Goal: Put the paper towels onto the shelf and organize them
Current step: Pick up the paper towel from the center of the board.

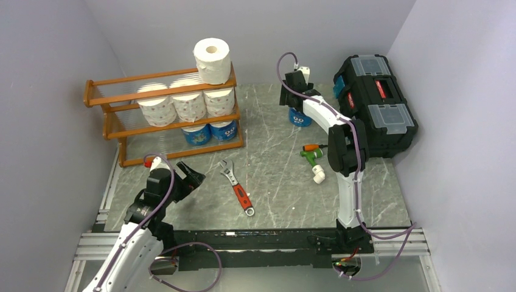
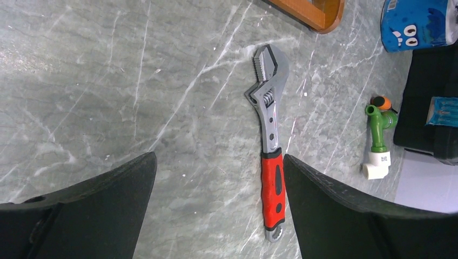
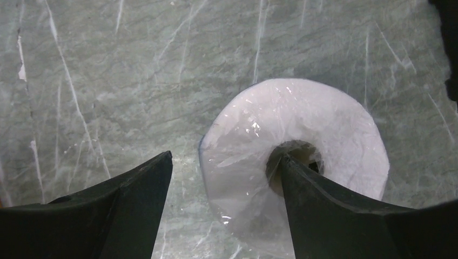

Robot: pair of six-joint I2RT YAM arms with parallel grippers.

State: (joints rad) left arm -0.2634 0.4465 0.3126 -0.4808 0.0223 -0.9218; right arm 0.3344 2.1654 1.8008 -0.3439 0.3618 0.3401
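Right gripper [image 3: 225, 156]: I am holding it spread above the wrapped roll [image 3: 324, 129], one finger reaching into the hollow core and the other hanging outside the roll's wall. It is pinching nothing yet.
Left gripper [image 2: 220, 157]: I am hovering it spread wide and empty toward the near left corner of the tabletop [image 1: 274, 182], with the wrench [image 2: 268, 116] lying below it.
Roll: it is standing on end toward the far edge of the tabletop, near the toolbox [image 1: 377, 103] and well apart from the shelf [image 1: 122, 97].
Shelf: it is sitting at the far left corner, carrying one white roll on top, three printed rolls in the middle and two blue-wrapped ones at the bottom.
Handling: I am judging the roll light and soft, squashing easily, with its glossy film likely slippery.
Hold: I am aiming to pinch the wall between core and outer face, going deep and squeezing gently.
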